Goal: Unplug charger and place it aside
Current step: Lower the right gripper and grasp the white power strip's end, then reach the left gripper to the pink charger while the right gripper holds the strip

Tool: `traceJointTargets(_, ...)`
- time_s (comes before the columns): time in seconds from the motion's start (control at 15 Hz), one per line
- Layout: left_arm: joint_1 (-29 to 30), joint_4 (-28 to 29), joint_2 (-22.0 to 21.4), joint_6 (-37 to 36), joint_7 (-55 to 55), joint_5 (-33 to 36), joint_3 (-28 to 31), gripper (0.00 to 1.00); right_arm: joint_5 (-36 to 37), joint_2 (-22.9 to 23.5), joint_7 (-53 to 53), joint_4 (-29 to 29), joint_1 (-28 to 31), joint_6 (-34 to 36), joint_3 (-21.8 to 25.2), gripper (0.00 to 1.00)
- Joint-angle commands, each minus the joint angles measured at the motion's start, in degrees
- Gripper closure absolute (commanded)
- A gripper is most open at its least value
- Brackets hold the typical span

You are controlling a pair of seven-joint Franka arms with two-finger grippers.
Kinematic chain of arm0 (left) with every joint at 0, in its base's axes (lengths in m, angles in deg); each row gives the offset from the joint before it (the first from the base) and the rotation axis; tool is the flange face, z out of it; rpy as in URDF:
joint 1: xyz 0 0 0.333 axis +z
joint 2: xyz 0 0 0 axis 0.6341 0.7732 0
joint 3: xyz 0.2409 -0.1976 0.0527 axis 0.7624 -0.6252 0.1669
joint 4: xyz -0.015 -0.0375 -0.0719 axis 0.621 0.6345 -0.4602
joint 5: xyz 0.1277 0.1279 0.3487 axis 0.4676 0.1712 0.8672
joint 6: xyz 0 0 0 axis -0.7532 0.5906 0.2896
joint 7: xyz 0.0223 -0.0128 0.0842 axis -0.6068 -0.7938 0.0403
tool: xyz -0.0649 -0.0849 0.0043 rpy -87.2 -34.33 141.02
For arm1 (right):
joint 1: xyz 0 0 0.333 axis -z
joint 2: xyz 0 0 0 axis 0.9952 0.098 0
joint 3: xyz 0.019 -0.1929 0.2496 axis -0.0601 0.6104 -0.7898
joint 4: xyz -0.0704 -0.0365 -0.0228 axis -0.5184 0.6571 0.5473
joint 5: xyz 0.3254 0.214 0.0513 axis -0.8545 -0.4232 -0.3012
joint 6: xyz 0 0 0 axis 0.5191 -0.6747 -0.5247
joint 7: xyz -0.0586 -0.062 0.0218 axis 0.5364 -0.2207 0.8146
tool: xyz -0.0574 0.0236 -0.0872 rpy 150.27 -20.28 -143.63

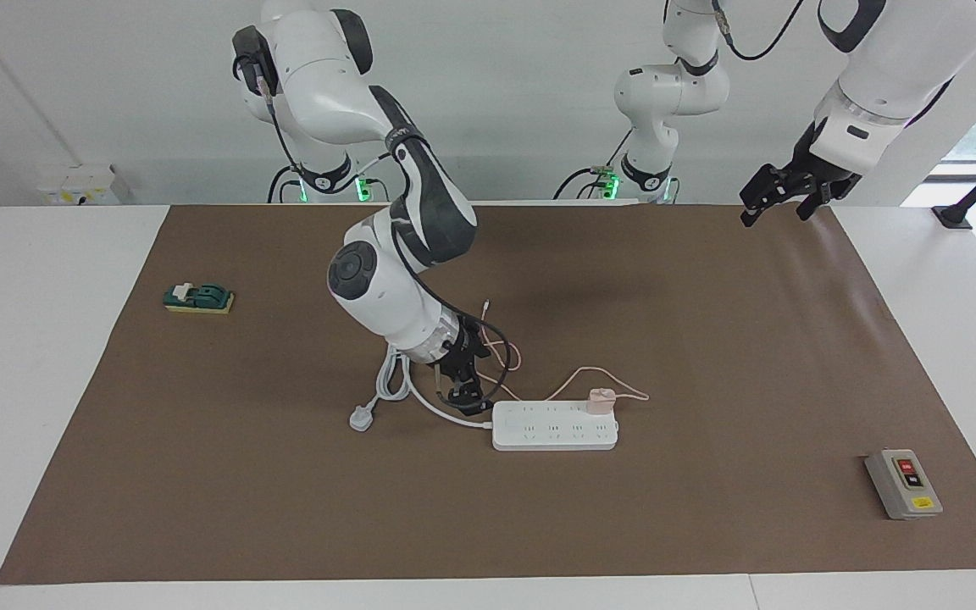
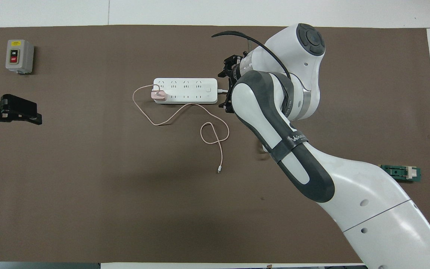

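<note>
The small pink charger [image 1: 600, 400], light, rigid and trailing a limp cable, sits plugged into the power strip [image 1: 554, 425] and wants pinching across its cube sides, while the right gripper [image 1: 464, 395], fingers open, hovers low by the strip's corded end and the left gripper [image 1: 780, 201] waits with fingers spread.

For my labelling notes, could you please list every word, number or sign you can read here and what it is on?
"ON": upper button of the grey switch box.
"OFF": its red lower button.
Yellow sticker on the switch box: too small to read.
White lettering on the right arm's dark band: begins with "W", the rest unclear.
Power strip, charger, green switch: no readable text.
</note>
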Motion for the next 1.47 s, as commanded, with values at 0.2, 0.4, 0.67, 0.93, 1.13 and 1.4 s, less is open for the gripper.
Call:
traceJointTargets(0.2, 0.6, 2.0, -1.2, 1.4, 0.9, 0.4, -0.3, 0.0, -0.4, 7.3, 0.2, 11.7, -0.2, 2.3, 0.0, 0.0)
traceJointTargets(0.4, 0.6, 2.0, -1.2, 1.5, 0.9, 0.5, -0.3, 0.0, -0.4, 10.6, 0.1, 14.9, -0.6, 2.2, 0.0, 0.0)
traceJointTargets(0.67, 0.5, 2.0, -1.2, 1.5, 0.9, 0.5, -0.3, 0.0, -0.3, 11.7, 0.2, 14.9, -1.1, 1.2, 0.1, 0.0)
traceJointTargets(0.93, 0.0, 4.6, -1.8, 5.6, 0.1, 0.4, -0.3, 0.0, -0.2, 12.6, 0.6, 14.9, -1.2, 0.9, 0.1, 0.0)
traceJointTargets(1.13, -0.4, 11.8, -4.3, 14.3, -10.4, 0.4, -0.7, 0.0, 0.9, 12.9, 1.1, 14.4, -2.1, 1.0, 0.0, 0.0)
traceJointTargets(1.4, -5.5, 8.6, 2.1, 17.3, -30.5, 0.4, -0.7, 0.0, 1.7, 12.9, 2.6, 13.9, -2.2, 0.9, 0.0, 0.0)
